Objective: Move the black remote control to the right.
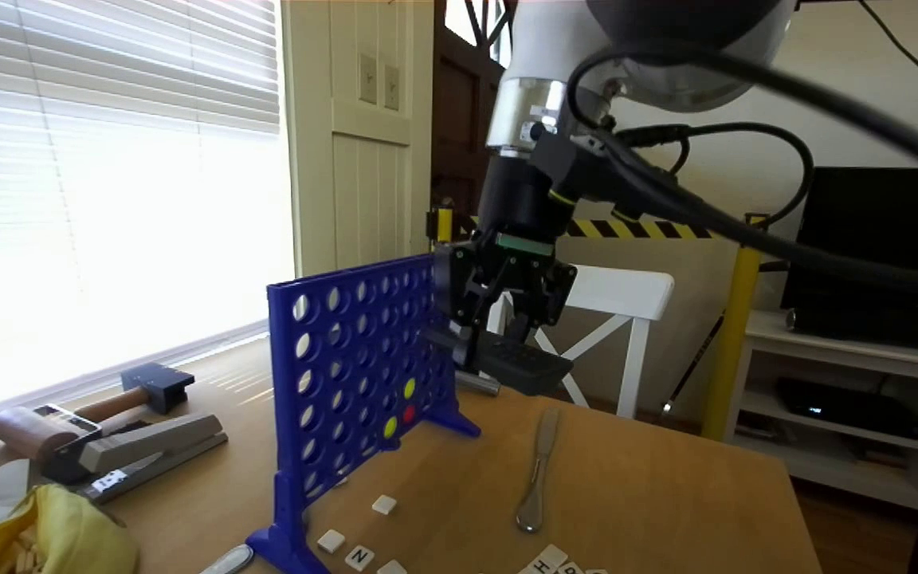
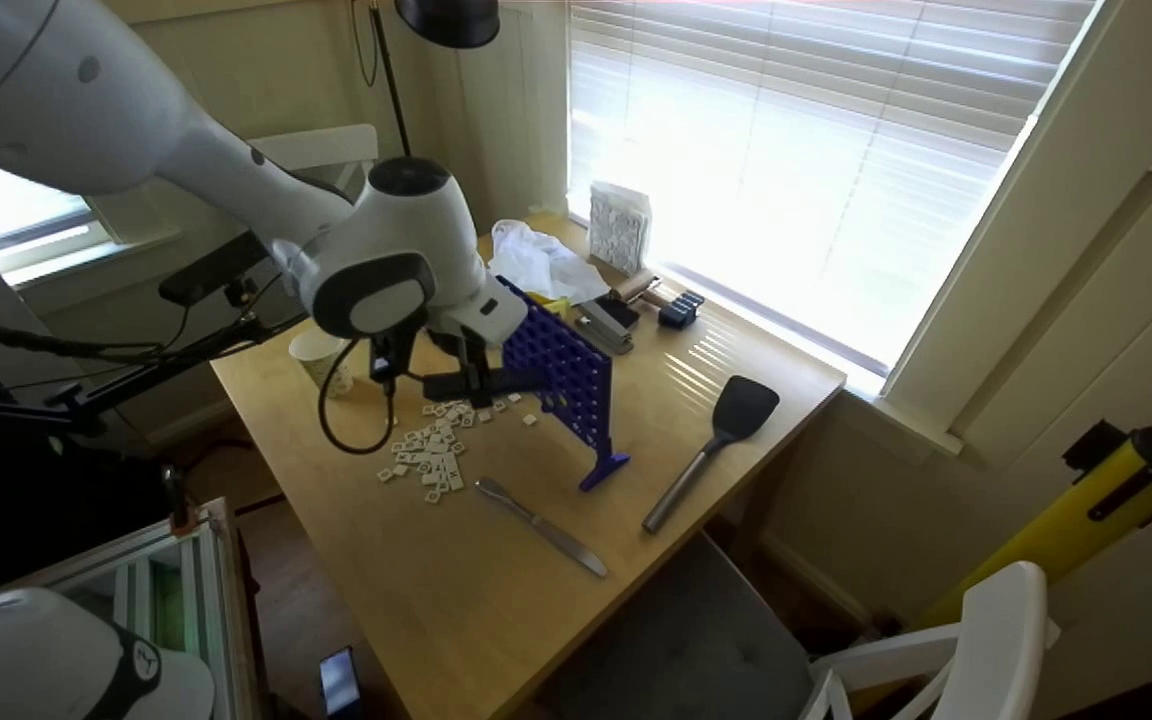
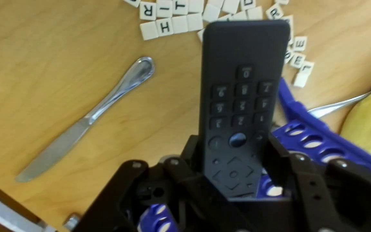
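Observation:
The black remote control (image 1: pixel 527 364) is held in the air by my gripper (image 1: pixel 493 339), beside the blue frame's far end in an exterior view. In the wrist view the remote (image 3: pixel 245 54) stands out past the fingers, its number keys facing the camera. My gripper (image 3: pixel 232 149) is shut on its two long sides, near the round shiny button. The remote's lower end is partly hidden by the gripper. In an exterior view the gripper (image 2: pixel 476 385) is a dark shape above the table, and I cannot clearly part the remote from it there.
The blue upright grid frame (image 1: pixel 288 414) stands close to the gripper. A table knife (image 2: pixel 541 527), several letter tiles (image 2: pixel 431 450) and a black spatula (image 2: pixel 744 408) lie on the table (image 2: pixel 436 600). A stapler (image 1: pixel 156 446), a mallet (image 1: pixel 158 387) and a yellow bag (image 1: pixel 68 526) are behind the frame.

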{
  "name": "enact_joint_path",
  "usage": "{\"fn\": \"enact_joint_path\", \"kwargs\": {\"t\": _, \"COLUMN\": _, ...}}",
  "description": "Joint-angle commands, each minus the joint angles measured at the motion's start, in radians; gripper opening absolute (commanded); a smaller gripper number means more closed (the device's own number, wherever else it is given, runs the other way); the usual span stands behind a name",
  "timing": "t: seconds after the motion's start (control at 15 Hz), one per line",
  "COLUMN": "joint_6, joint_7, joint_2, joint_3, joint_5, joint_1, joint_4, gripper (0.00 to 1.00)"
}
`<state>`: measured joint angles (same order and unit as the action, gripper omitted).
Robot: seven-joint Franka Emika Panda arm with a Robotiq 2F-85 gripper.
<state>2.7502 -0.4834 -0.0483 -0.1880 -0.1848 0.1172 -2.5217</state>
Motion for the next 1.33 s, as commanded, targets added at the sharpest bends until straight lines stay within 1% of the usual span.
{"fn": "enact_joint_path", "kwargs": {"t": 0.0, "joint_6": 0.038, "joint_7": -0.12, "joint_2": -0.008, "joint_3": 0.115, "joint_5": 0.094, "joint_1": -0.038, "joint_4": -0.058, "gripper": 0.26}}
{"fn": "enact_joint_path", "kwargs": {"t": 0.07, "joint_6": 0.032, "joint_7": -0.145, "joint_2": -0.011, "joint_3": 0.146, "joint_5": 0.106, "joint_1": -0.048, "joint_4": -0.081, "gripper": 0.26}}
{"fn": "enact_joint_path", "kwargs": {"t": 0.13, "joint_6": 0.048, "joint_7": -0.184, "joint_2": -0.019, "joint_3": 0.18, "joint_5": 0.137, "joint_1": -0.058, "joint_4": -0.106, "gripper": 0.26}}
{"fn": "enact_joint_path", "kwargs": {"t": 0.33, "joint_6": 0.088, "joint_7": -0.287, "joint_2": -0.032, "joint_3": 0.259, "joint_5": 0.172, "joint_1": -0.079, "joint_4": -0.196, "gripper": 0.26}}
{"fn": "enact_joint_path", "kwargs": {"t": 0.4, "joint_6": 0.046, "joint_7": -0.192, "joint_2": -0.04, "joint_3": 0.234, "joint_5": 0.125, "joint_1": -0.074, "joint_4": -0.139, "gripper": 0.26}}
{"fn": "enact_joint_path", "kwargs": {"t": 0.47, "joint_6": 0.053, "joint_7": -0.194, "joint_2": -0.046, "joint_3": 0.247, "joint_5": 0.13, "joint_1": -0.079, "joint_4": -0.157, "gripper": 0.51}}
{"fn": "enact_joint_path", "kwargs": {"t": 0.67, "joint_6": 0.053, "joint_7": -0.19, "joint_2": -0.048, "joint_3": 0.24, "joint_5": 0.129, "joint_1": -0.074, "joint_4": -0.147, "gripper": 0.51}}
{"fn": "enact_joint_path", "kwargs": {"t": 0.73, "joint_6": 0.053, "joint_7": -0.19, "joint_2": -0.048, "joint_3": 0.238, "joint_5": 0.129, "joint_1": -0.073, "joint_4": -0.143, "gripper": 0.26}}
{"fn": "enact_joint_path", "kwargs": {"t": 0.8, "joint_6": 0.084, "joint_7": -0.25, "joint_2": -0.064, "joint_3": 0.259, "joint_5": 0.183, "joint_1": -0.066, "joint_4": -0.145, "gripper": 0.26}}
{"fn": "enact_joint_path", "kwargs": {"t": 0.87, "joint_6": 0.054, "joint_7": -0.258, "joint_2": -0.067, "joint_3": 0.257, "joint_5": 0.15, "joint_1": -0.071, "joint_4": -0.146, "gripper": 0.26}}
{"fn": "enact_joint_path", "kwargs": {"t": 0.93, "joint_6": 0.052, "joint_7": -0.284, "joint_2": -0.08, "joint_3": 0.259, "joint_5": 0.114, "joint_1": -0.078, "joint_4": -0.156, "gripper": 0.26}}
{"fn": "enact_joint_path", "kwargs": {"t": 1.0, "joint_6": 0.035, "joint_7": -0.255, "joint_2": -0.086, "joint_3": 0.244, "joint_5": 0.039, "joint_1": -0.091, "joint_4": -0.164, "gripper": 0.26}}
{"fn": "enact_joint_path", "kwargs": {"t": 1.07, "joint_6": 0.045, "joint_7": -0.257, "joint_2": -0.096, "joint_3": 0.24, "joint_5": -0.01, "joint_1": -0.1, "joint_4": -0.183, "gripper": 0.26}}
{"fn": "enact_joint_path", "kwargs": {"t": 1.2, "joint_6": 0.056, "joint_7": -0.207, "joint_2": -0.103, "joint_3": 0.215, "joint_5": -0.164, "joint_1": -0.128, "joint_4": -0.216, "gripper": 0.26}}
{"fn": "enact_joint_path", "kwargs": {"t": 1.27, "joint_6": 0.059, "joint_7": -0.164, "joint_2": -0.096, "joint_3": 0.195, "joint_5": -0.261, "joint_1": -0.152, "joint_4": -0.234, "gripper": 0.26}}
